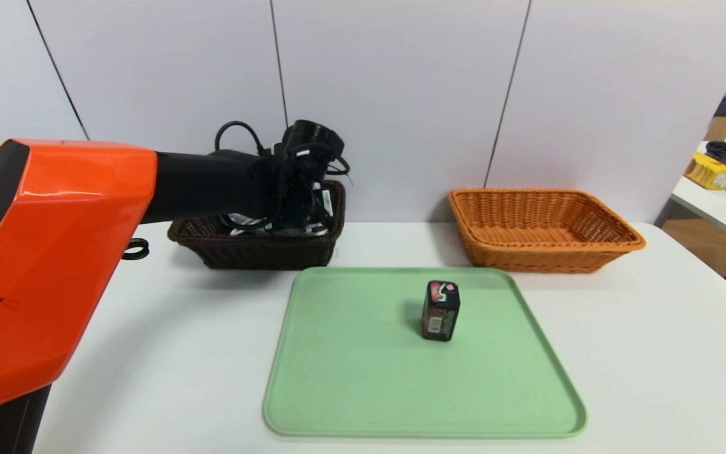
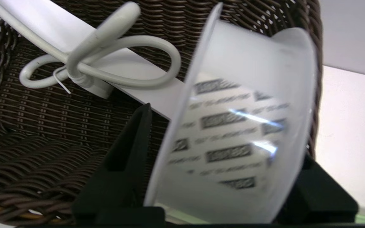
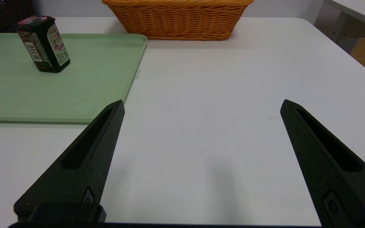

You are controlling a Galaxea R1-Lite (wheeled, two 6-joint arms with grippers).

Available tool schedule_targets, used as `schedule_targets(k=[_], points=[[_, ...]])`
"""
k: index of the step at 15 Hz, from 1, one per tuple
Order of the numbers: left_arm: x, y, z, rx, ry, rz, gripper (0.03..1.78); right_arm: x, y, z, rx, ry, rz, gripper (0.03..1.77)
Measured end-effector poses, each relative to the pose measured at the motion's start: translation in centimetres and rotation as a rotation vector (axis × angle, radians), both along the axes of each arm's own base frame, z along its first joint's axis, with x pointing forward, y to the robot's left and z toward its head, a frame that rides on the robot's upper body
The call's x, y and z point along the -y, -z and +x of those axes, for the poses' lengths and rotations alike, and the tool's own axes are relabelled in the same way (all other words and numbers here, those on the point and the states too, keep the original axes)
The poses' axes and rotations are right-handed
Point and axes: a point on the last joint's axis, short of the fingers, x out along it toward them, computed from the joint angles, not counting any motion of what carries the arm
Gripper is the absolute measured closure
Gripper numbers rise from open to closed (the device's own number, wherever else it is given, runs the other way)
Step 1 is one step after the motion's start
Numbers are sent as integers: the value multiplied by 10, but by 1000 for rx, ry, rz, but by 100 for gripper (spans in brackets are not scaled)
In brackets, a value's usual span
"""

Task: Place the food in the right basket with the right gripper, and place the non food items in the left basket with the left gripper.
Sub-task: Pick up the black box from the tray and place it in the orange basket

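My left gripper (image 1: 300,208) hangs inside the dark brown left basket (image 1: 256,249), its fingers spread. The translucent lidded tub (image 2: 233,133) lies tilted and blurred between them, with a gap showing beside the left finger (image 2: 128,158); the other finger is partly hidden behind the tub. The white power strip (image 2: 59,25) with its coiled cord lies in the same basket (image 2: 43,126). The dark carton (image 1: 440,310) stands upright on the green tray (image 1: 369,378). My right gripper (image 3: 203,102) is open over bare table, right of the tray and away from the carton (image 3: 43,44); the head view does not show it.
The orange right basket (image 1: 546,233) sits behind the tray's right corner, with nothing showing inside it. White wall panels stand close behind both baskets. A side table (image 1: 716,202) with yellow items stands beyond the table's right edge.
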Motion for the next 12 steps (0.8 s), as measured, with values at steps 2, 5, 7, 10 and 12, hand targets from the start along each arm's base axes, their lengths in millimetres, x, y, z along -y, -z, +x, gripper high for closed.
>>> schedule_targets(k=[2,5,7,10,12], points=[[-1,-2,-2,-2,0,1,54,0,0,0,-1,0,0,10],[-15,-10,-3,4,-21,6,40,0,0,0,-1,0,0,10],[-27,-14,-2,10,-47,3,34,0,0,0,-1,0,0,10],[-41,-24,-3,25,-75,-4,27,0,0,0,-1,0,0,10],[-49,-30,-4,36,-89,-10,23,0,0,0,-1,0,0,10]])
